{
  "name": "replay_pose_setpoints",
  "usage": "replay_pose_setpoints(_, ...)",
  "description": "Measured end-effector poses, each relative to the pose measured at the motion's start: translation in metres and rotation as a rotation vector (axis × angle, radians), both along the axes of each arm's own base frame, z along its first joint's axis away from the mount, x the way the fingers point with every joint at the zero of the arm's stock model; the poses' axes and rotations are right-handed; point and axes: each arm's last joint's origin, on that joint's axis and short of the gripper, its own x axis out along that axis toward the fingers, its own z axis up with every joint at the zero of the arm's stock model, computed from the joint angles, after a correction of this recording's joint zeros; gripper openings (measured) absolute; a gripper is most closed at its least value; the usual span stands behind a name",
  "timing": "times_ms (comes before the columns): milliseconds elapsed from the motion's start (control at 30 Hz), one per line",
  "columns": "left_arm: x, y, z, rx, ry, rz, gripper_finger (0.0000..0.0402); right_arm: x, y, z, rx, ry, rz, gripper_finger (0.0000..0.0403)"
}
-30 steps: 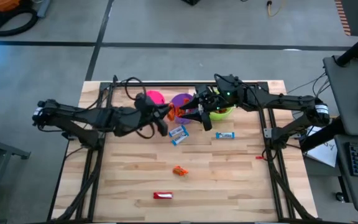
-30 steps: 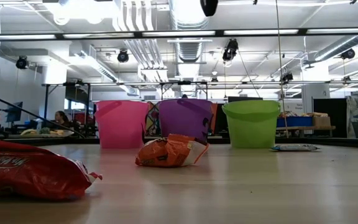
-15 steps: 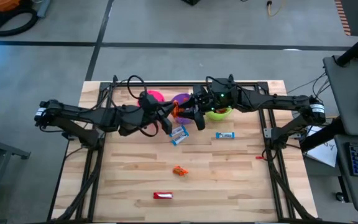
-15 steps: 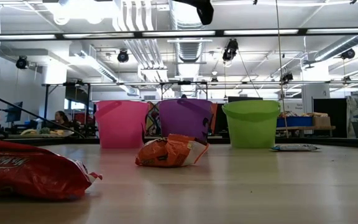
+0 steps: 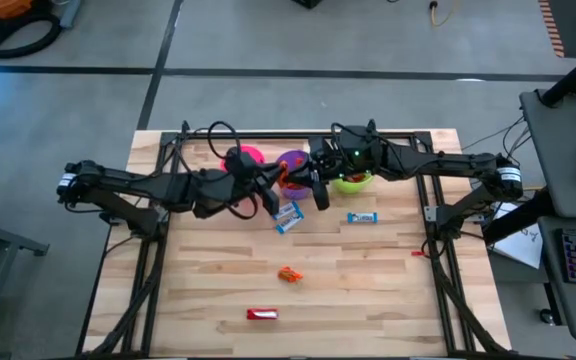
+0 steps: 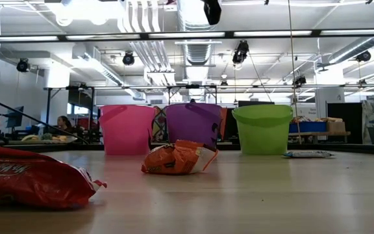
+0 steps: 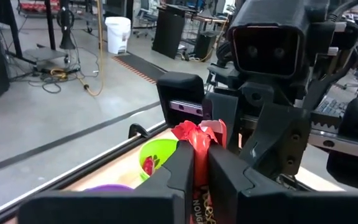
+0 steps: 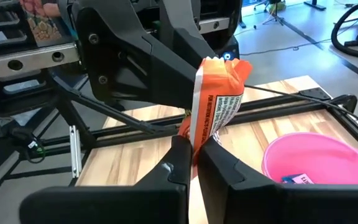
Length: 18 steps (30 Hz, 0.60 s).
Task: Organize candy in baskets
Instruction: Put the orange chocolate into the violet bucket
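Both pincers meet above the purple basket at the surface's far edge: left pincer and right pincer pinching the same orange candy. Pink basket and green basket each hold something. Blue bars, an orange wrapper and a red bar lie loose on the surface.

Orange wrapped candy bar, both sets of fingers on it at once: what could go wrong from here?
1. The left gripper and right gripper are both shut on the orange shiny-wrapped candy bar. If either arm pulls away before one lets go, the wrapper could tear or slip.
2. It hangs near the round purple plastic bucket and the round pink plastic bucket, so a drop might land in the wrong one.
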Motion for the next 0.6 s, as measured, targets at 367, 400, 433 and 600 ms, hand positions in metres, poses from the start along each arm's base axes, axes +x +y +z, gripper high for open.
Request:
replay_pose_setpoints(367, -0.024, 0.003, -0.003, -0.087, 0.101, -0.007, 0.0088, -0.01, -0.031, -0.014, 0.017, 0.148, -0.145, 0.0012)
replay_pose_setpoints(400, -0.027, 0.004, -0.003, -0.097, 0.112, -0.003, 0.0091, -0.012, -0.036, -0.017, 0.008, 0.181, -0.182, 0.0012)
replay_pose_setpoints(433, -0.03, 0.004, -0.004, -0.106, 0.126, 0.001, 0.0093, -0.014, -0.04, -0.02, -0.009, 0.217, -0.223, 0.0012)
replay_pose_setpoints(600, -0.039, 0.005, -0.01, -0.151, 0.194, 0.013, 0.0096, -0.025, -0.06, -0.046, -0.078, 0.438, -0.425, 0.0012)
